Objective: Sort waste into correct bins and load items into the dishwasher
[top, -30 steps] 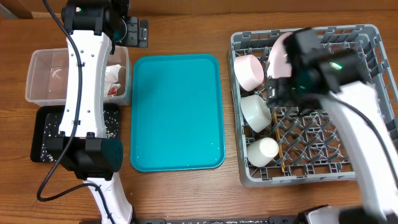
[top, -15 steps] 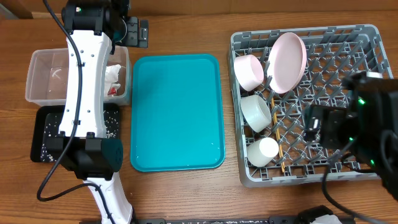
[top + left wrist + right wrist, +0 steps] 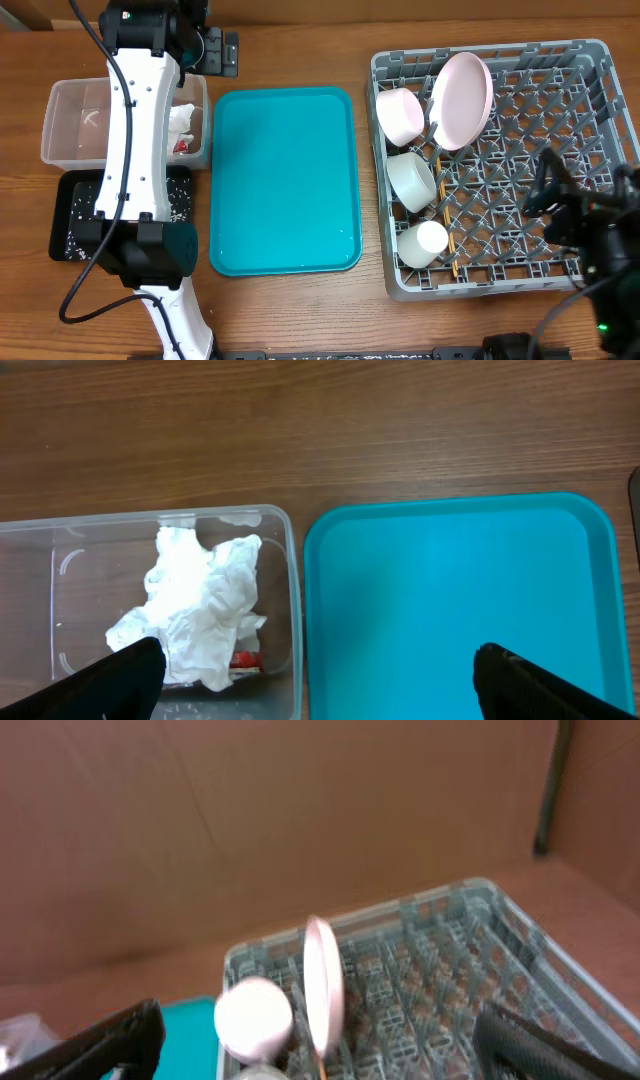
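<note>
Right pincer, spread and empty, hangs over the dish rack's right side, with the plate on edge well ahead at the far left. Left pincer, spread too, hovers beside the clear tub holding the napkin. Sorting looks done

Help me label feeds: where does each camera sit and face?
Overhead: above table, facing straight down on tub, teal tray, rack; both arms show.
Left wrist: on left arm, facing down at napkin in tub; left gripper open.
Right wrist: on right arm, facing roughly level across rack at plate; right gripper open.
Shared: overhead and right wrist both show plate.
</note>
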`<move>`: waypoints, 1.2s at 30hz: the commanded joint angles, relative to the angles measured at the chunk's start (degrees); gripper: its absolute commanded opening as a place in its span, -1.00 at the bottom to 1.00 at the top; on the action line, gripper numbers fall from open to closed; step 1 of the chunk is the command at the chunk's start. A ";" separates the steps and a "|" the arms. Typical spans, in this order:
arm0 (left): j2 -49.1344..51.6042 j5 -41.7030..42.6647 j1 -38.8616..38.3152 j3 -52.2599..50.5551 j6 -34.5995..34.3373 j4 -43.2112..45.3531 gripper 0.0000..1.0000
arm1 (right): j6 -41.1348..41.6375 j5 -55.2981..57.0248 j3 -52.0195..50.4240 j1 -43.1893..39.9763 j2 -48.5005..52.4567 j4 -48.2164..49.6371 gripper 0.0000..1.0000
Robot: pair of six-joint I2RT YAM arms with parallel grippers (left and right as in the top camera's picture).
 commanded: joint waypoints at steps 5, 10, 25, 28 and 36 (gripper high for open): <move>-0.83 -0.44 -0.11 1.18 0.72 0.09 1.00 | -2.51 -12.70 -34.73 -5.44 -17.20 25.35 1.00; -0.83 -0.44 -0.11 1.18 0.72 0.09 1.00 | -2.51 -13.03 -54.58 -5.46 -26.01 41.20 1.00; -0.83 -0.44 -0.11 1.18 0.72 0.09 1.00 | -2.51 -14.49 -67.63 -5.38 -36.28 43.67 1.00; -0.83 -0.44 -0.11 1.18 0.72 0.09 1.00 | -2.51 -14.49 -67.63 -5.38 -36.28 43.67 1.00; -0.83 -0.44 -0.11 1.18 0.72 0.09 1.00 | -2.49 -14.51 -67.63 -5.38 -36.28 43.67 1.00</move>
